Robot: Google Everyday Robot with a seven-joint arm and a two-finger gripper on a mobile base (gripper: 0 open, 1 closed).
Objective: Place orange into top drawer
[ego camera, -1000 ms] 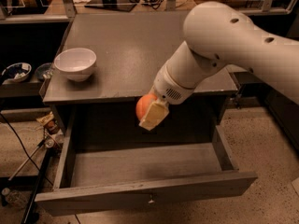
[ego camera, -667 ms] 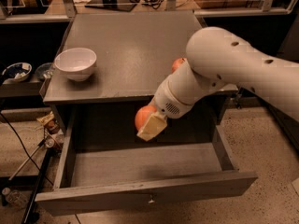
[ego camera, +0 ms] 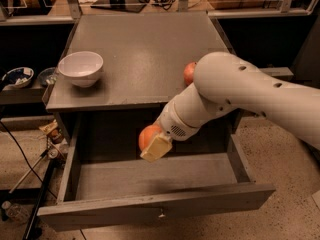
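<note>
My claw [ego camera: 153, 147] is gripping the orange [ego camera: 147, 135]; one cream finger [ego camera: 157, 148] lies across the fruit's front lower side, the other finger is hidden behind it. The orange hangs inside the open top drawer [ego camera: 150, 178], over the back part of the drawer floor and a little left of centre, just below the front edge of the cabinet top [ego camera: 145, 44]. It looks clear of the drawer floor, but I can't tell the gap for sure. My white arm [ego camera: 250, 91] comes in from the right edge of the view and slopes down-left across the cabinet's front right corner into the drawer opening. The drawer is pulled fully out toward the camera, its grey front panel [ego camera: 100, 214] along the bottom with a small metal knob [ego camera: 161, 214] at the middle. The inside is bare grey wood with side walls left and right. A white bowl [ego camera: 81, 68] sits upright on the cabinet top near the left edge, toward the front. A red-orange apple [ego camera: 189, 73] sits near the right edge of the top, partly hidden by my arm. Bowl and apple are well apart. A blue patterned dish [ego camera: 16, 77] sits on a lower shelf left of the cabinet. The speckled floor [ego camera: 280, 149] shows to the right.
</note>
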